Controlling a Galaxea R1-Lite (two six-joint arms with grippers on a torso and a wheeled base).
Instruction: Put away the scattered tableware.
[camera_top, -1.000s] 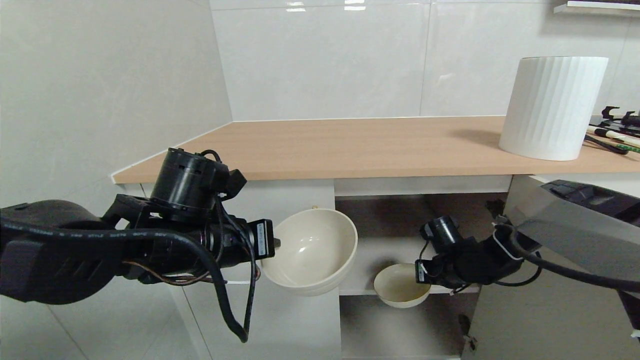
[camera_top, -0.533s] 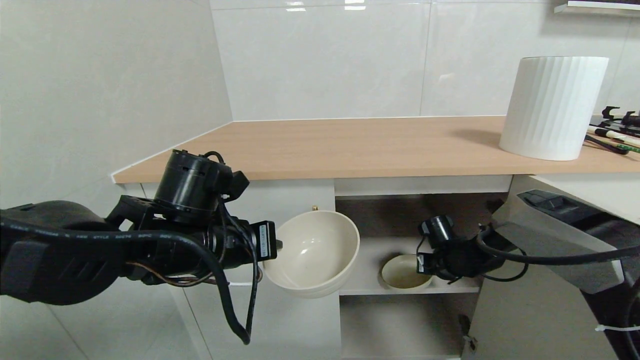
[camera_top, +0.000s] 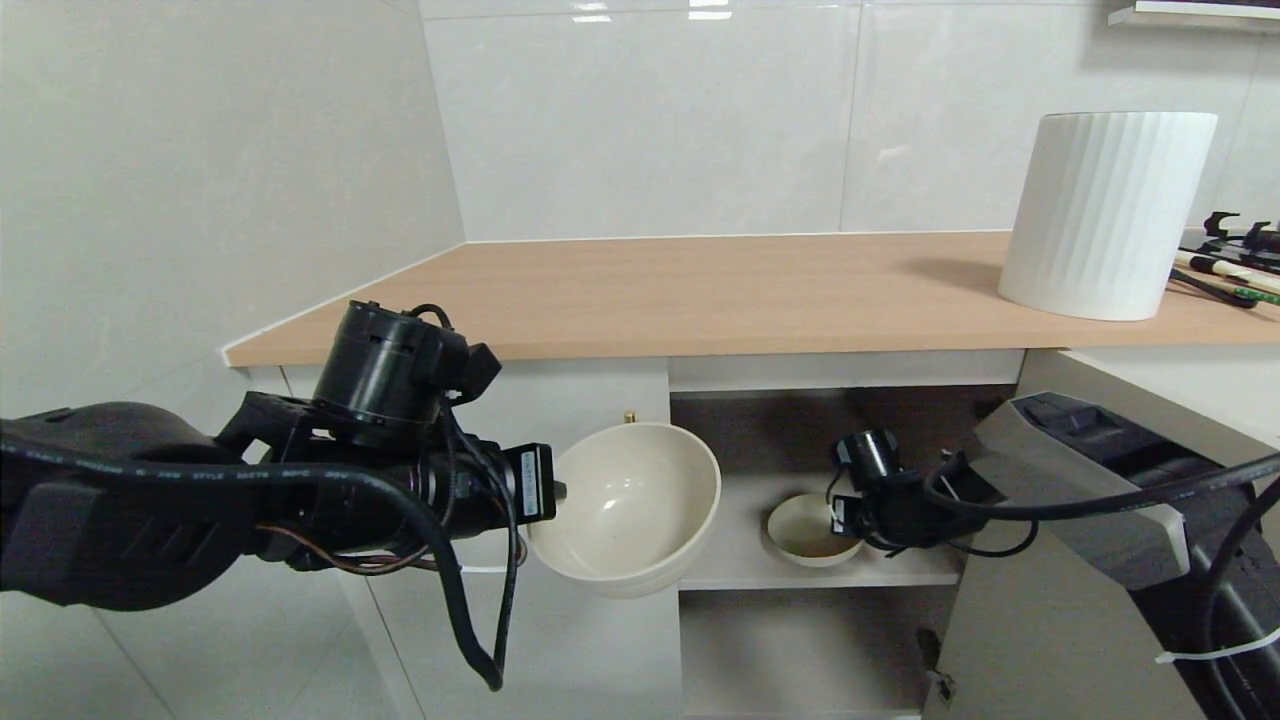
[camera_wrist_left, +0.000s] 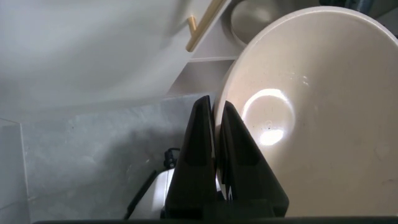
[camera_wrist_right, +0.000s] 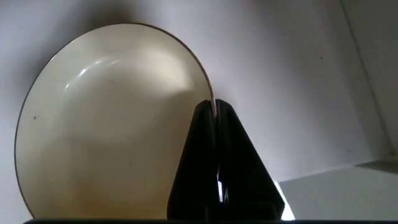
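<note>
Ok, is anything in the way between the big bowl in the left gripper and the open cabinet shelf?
No. The small bowl, held by the right gripper, occupies the shelf beside the big bowl in the left gripper. Only bare shelf lies between them.

From the head I'm looking down over the bench (camera_top: 700, 290); the wrist cameras are staring closely at the big bowl (camera_wrist_left: 311, 124) and small bowl (camera_wrist_right: 112, 124), both shared with it.
</note>
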